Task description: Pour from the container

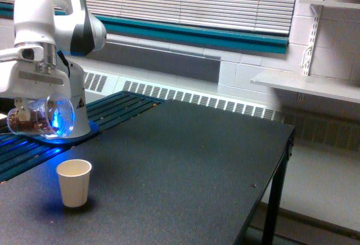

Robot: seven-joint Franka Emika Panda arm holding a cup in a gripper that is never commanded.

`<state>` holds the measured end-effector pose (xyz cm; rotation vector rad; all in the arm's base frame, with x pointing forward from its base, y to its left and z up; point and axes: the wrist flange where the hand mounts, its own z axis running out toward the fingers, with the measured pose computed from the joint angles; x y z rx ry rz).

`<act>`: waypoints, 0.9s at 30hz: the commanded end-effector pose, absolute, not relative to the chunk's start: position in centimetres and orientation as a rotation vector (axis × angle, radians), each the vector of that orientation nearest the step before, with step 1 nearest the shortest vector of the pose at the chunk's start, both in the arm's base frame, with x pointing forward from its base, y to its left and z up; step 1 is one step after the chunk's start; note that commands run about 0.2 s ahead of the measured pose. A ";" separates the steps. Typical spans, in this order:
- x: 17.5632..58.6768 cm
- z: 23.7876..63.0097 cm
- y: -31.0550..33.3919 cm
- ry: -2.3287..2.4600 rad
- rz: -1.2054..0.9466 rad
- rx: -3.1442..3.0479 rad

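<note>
Your claw (35, 90) pinched the container (42, 116), a clear rounded jar tipped onto its side, at the exterior view's far left, held in the air above the tabletop (185, 166). Small brown pieces lay along its lower wall. The paper cup (73, 182) stood upright on the tabletop, nearer and just right of the jar, its inside partly visible.

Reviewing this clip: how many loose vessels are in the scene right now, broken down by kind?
Clear plastic jar with brown pieces inside, held in the gripper above the table: 1
Off-white paper cup, upright on the table: 1
Total: 2
</note>
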<state>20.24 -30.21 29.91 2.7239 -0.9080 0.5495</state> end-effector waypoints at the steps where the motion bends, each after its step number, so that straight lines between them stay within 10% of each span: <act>1: 19.6 28.5 -29.2 -0.949 0.512 2.723; 27: 20.6 27.4 -29.0 -0.889 0.422 2.707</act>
